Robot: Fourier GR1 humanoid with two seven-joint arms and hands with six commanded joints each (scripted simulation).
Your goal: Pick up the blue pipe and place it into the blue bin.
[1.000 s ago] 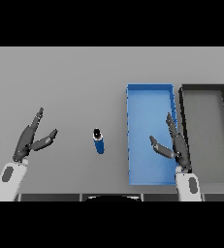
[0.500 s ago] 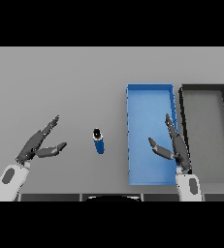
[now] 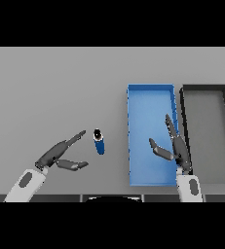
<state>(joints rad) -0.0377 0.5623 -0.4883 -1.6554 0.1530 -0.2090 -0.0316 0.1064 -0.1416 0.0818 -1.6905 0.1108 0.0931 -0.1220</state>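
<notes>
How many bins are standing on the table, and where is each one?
2. The blue bin stands right of the blue pipe, partly under the right hand. The dark bin stands beside it, at the table's right edge. Nothing appears hidden.

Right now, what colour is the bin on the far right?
The far-right bin is black with a grey floor, seen in the head view.

Dark grey bin (image 3: 207, 141) at the right of the grey table (image 3: 55, 92).
</notes>
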